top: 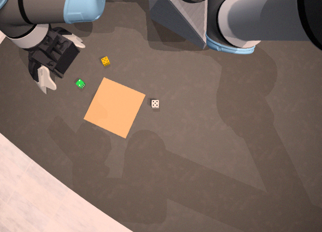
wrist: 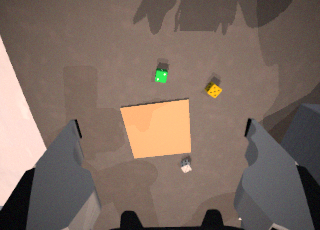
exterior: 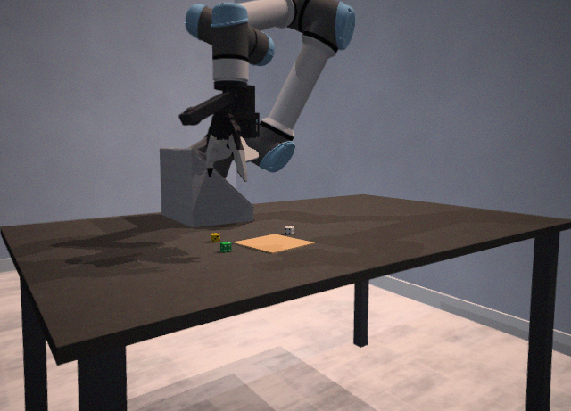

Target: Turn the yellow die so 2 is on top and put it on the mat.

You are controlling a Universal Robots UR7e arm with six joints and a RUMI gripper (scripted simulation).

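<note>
The yellow die (top: 105,61) sits flat on the dark table, off the orange mat (top: 114,106), a little beyond the mat's far corner. It also shows in the side view (exterior: 215,236) and the wrist view (wrist: 214,90). I cannot read its top face for sure. The mat shows in the side view (exterior: 274,242) and the wrist view (wrist: 158,128) with nothing on it. My gripper (top: 62,65) is open and empty, high above the table over the dice; it shows in the side view (exterior: 225,169).
A green die (top: 80,83) lies left of the mat, also in the wrist view (wrist: 161,76). A white die (top: 155,103) with five on top lies right of the mat. The grey robot base (exterior: 198,193) stands behind the dice.
</note>
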